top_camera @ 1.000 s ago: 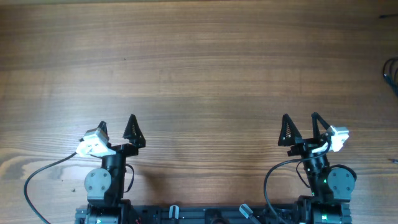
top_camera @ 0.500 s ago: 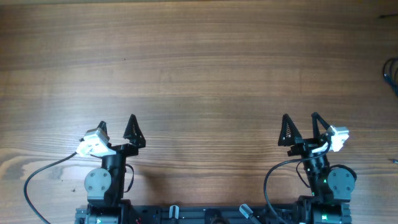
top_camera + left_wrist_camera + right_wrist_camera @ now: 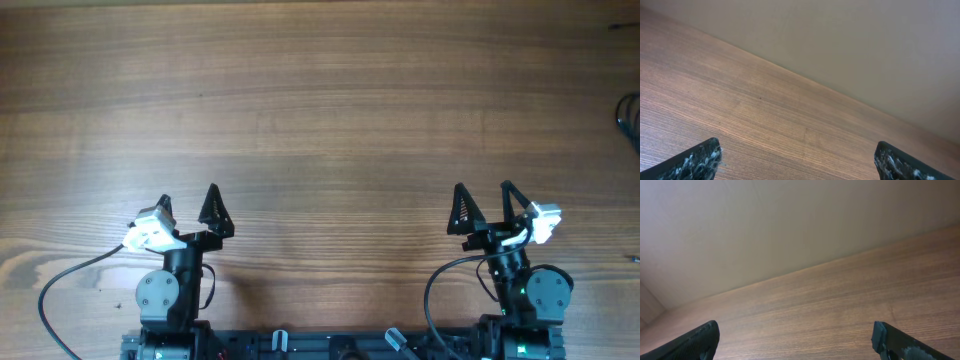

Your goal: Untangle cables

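A small piece of the dark cables [image 3: 630, 118] shows at the far right edge of the overhead view, mostly cut off by the frame. My left gripper [image 3: 189, 203] is open and empty near the front left of the wooden table [image 3: 320, 120]. My right gripper [image 3: 483, 202] is open and empty near the front right. Both are far from the cables. In the left wrist view the left gripper [image 3: 799, 159] shows only bare wood between its fingertips. In the right wrist view the right gripper [image 3: 796, 339] shows the same. No cables show in either wrist view.
The arm bases and their thick black cables [image 3: 60, 285] sit along the front edge. A pale wall [image 3: 865, 45] rises behind the table's far edge. A tiny dark speck [image 3: 632, 258] lies at the right edge.
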Robot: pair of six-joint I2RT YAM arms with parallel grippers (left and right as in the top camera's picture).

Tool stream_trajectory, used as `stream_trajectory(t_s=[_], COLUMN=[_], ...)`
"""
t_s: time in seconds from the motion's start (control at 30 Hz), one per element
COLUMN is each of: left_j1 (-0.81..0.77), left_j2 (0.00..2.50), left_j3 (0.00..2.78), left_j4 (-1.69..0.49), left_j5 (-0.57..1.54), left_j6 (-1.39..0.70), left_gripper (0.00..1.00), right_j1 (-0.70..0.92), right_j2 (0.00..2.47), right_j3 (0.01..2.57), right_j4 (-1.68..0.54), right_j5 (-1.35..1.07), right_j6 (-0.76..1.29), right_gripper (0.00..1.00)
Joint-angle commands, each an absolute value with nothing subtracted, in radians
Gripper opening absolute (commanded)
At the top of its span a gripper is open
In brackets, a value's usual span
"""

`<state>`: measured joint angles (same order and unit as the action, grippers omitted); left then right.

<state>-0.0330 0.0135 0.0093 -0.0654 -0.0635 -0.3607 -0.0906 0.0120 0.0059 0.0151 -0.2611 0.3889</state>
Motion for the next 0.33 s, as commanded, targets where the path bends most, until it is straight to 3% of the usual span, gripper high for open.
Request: stream_trajectory(t_s=[0.0,0.3], left_j1=[-0.037,-0.037], left_j2=[0.005,0.005], left_j3=[0.006,0.006], left_j4=[-0.065,-0.065], left_j5=[-0.08,-0.08], left_j6=[-0.345,-0.345], left_gripper=[1.0,1.0], right_j1=[-0.095,-0.095], right_j2=[0.004,0.004], right_j3=[0.005,0.006], right_j4=[0.02,0.02], right_j5=[-0.252,-0.252], right_j6=[0.395,0.395], right_gripper=[1.0,1.0])
